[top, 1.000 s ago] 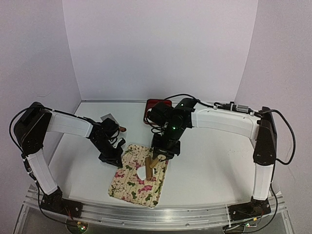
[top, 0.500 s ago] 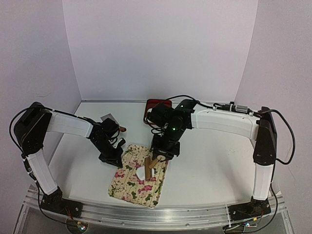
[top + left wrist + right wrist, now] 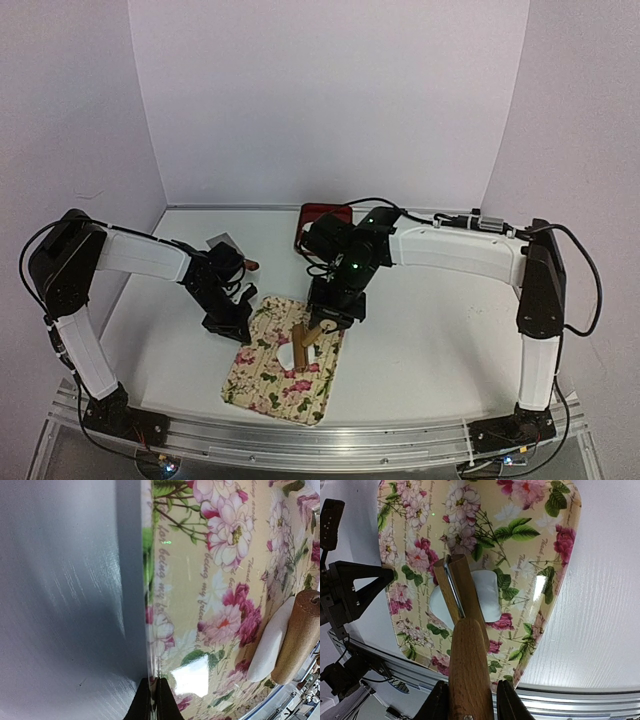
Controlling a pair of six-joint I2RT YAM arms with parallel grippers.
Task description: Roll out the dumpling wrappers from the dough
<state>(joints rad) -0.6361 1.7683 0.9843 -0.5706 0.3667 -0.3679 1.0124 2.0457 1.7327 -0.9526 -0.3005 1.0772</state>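
Right wrist: rolling pin hides the middle of the dough.

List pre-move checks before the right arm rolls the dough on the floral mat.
1. Grip: right gripper shut on roller handle: ok.
2. Roller head over dough: ok.
3. Dough inside the edges of the floral mat: ok.
4. Mat steadied: left gripper is shut at the mat's edge, but whether it actually pins the mat: cannot tell.
5. Dough already thin enough to cut: not ok, it is a thick lump.
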